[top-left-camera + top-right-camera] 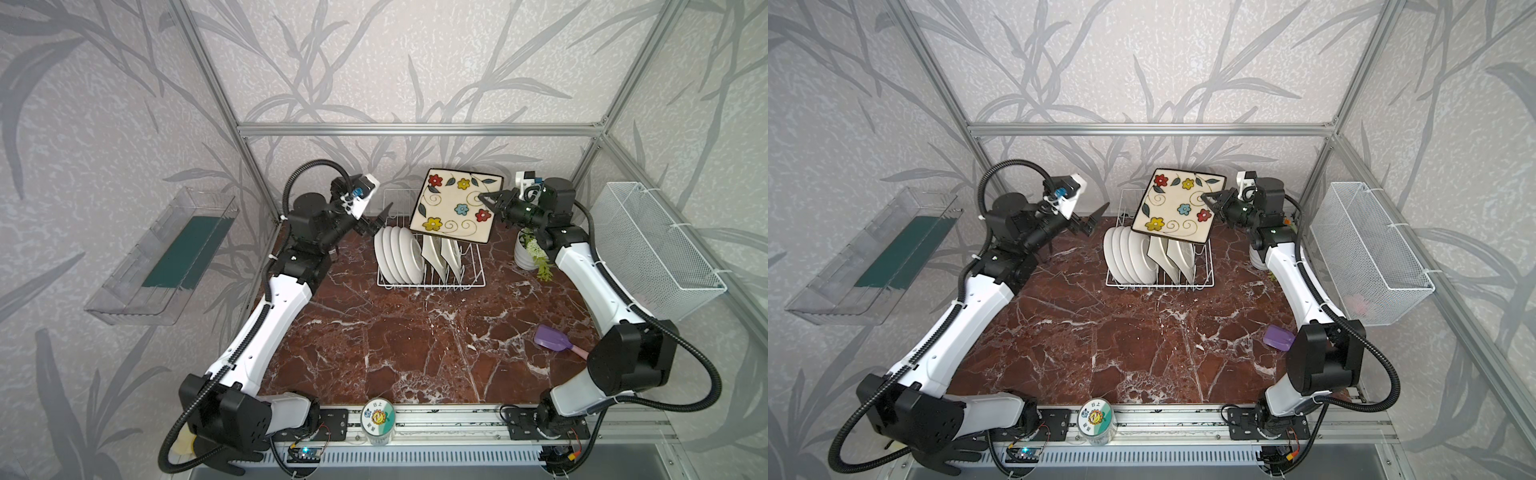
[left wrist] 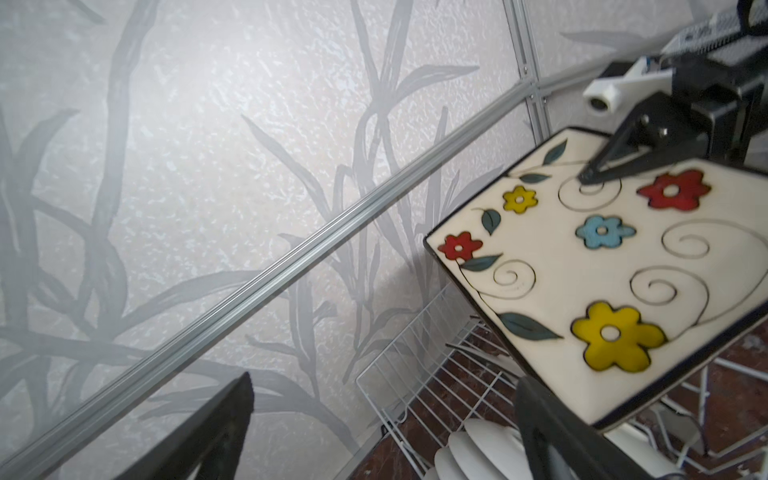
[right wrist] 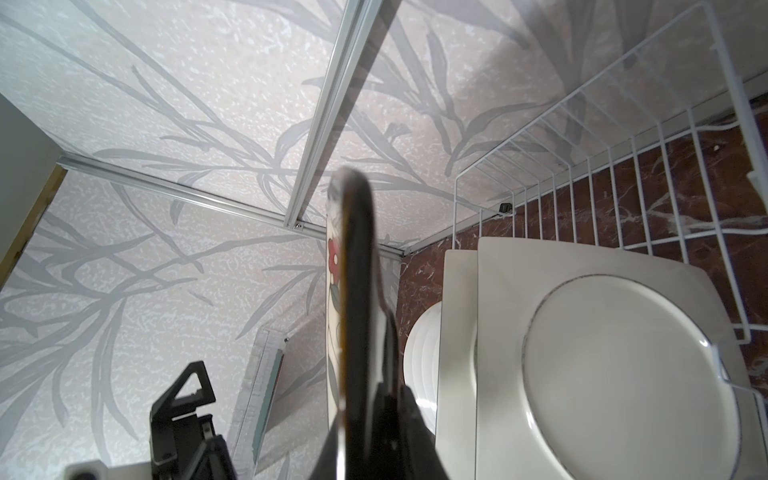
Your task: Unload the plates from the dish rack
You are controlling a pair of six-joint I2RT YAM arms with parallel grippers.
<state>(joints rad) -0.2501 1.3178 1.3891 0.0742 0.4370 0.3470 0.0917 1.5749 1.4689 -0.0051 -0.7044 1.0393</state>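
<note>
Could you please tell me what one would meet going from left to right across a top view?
Clear plastic tray → left gripper → round white plates → floral square plate → right gripper → white plant pot → purple scoop → mesh basket.

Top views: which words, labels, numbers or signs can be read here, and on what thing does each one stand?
"日上": at the top of the round label on the lid of the jar at the front rail, legible in both top views.
Smaller characters down the left side of that label, beside its sunflower picture: too small to read.
Floral plate and dish rack: no text visible.
</note>
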